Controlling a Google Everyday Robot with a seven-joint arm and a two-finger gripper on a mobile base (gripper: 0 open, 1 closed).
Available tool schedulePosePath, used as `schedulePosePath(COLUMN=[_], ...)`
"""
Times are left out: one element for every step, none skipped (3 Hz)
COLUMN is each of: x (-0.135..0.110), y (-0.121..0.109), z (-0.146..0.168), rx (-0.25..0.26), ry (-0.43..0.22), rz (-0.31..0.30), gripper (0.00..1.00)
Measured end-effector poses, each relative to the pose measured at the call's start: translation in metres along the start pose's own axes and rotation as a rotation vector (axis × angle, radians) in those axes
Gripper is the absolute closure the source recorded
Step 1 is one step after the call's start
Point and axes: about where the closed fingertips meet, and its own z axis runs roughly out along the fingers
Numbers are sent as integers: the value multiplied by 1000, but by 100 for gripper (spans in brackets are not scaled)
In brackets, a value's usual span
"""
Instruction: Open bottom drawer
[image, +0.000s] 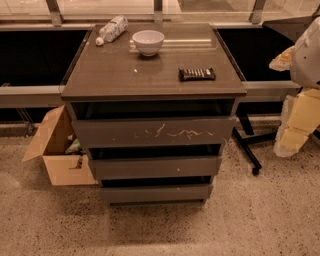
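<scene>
The bottom drawer (156, 193) is the lowest and shortest of three dark grey-brown handleless fronts on the cabinet (150, 75). It has a plain front and sits just above the floor. It looks shut, roughly in line with the two fronts above. Over it are the middle drawer (155, 167) and the wide top drawer (152, 132) with whitish scratches. My gripper (294, 131) hangs with the white and cream arm at the far right edge, to the right of the cabinet well above the height of its top. It is well away from the bottom drawer and touches nothing.
On the cabinet top lie a plastic bottle (112, 29), a white bowl (148, 41) and a dark flat packet (197, 74). An open cardboard box (55, 150) stands on the floor at the cabinet's left. Black stand legs (248, 147) run along the floor at its right.
</scene>
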Motion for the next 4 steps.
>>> schedulePosePath(x=[0,2,4,2], y=[0,4,20,49], z=[0,28,82,148], rx=[0,-28,-105,-212], ry=[0,-66,-206,-420], rz=[0,-9,-31,-44], gripper=[0,0,0,0])
